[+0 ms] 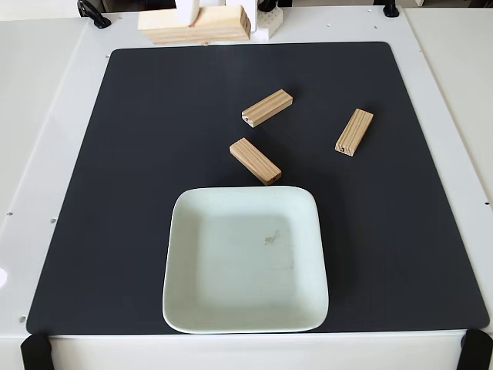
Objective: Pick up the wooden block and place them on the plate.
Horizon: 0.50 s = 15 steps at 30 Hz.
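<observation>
Three wooden blocks lie flat on the black mat in the fixed view. One wooden block (267, 107) sits at the upper middle, angled. A second wooden block (255, 161) lies just above the plate's top edge, close to the rim but apart from it. A third wooden block (354, 132) lies to the right, nearly upright in the picture. The pale mint-white square plate (185, 301) rests at the lower middle of the mat. It holds nothing, and a faint smudge marks its centre. White arm parts (189, 9) show at the top edge.
The black mat (115, 193) covers most of the white table (38, 116). A wooden block held in the gripper's white fingers is in the air at the top edge. Black clamps (35, 353) sit at the bottom corners. Open mat lies left and right of the plate.
</observation>
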Motion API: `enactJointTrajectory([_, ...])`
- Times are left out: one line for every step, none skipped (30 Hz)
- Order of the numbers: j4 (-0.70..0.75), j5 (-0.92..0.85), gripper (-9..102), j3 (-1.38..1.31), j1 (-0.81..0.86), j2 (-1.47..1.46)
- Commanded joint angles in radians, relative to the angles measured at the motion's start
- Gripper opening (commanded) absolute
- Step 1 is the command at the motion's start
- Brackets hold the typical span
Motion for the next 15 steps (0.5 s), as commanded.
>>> enactJointTrajectory([-0.15,-0.044,0,-0.178,-0.038,-0.195])
enactJointTrajectory([-0.186,-0.049,0,-0.216,-0.041,-0.268])
enactJointTrajectory([-0.221,-0.052,0,-0.258,-0.052,-0.345])
enactJointTrajectory([-0.253,-0.052,0,-0.304,-0.063,-0.42])
enactJointTrajectory([-0.278,-0.052,0,-0.356,-0.069,-0.494])
enactJointTrajectory([-0.288,-0.052,0,-0.411,-0.077,-0.566])
enactJointTrajectory([-0.287,-0.052,0,-0.469,-0.087,-0.634])
enactJointTrajectory([-0.284,-0.052,0,-0.528,-0.098,-0.698])
enactJointTrajectory([-0.282,-0.052,0,-0.577,-0.106,-0.756])
enactJointTrajectory([-0.282,-0.052,0,-0.623,-0.109,-0.808])
enactJointTrajectory([-0.282,-0.052,0,-0.669,-0.11,-0.859])
enactJointTrajectory([-0.282,-0.052,0,-0.71,-0.11,-0.908])
enactJointTrajectory([-0.282,-0.052,0,-0.746,-0.11,-0.948])
enactJointTrajectory([-0.282,-0.052,0,-0.775,-0.112,-0.982])
enactJointTrajectory([-0.282,-0.054,0,-0.793,-0.114,-1.006])
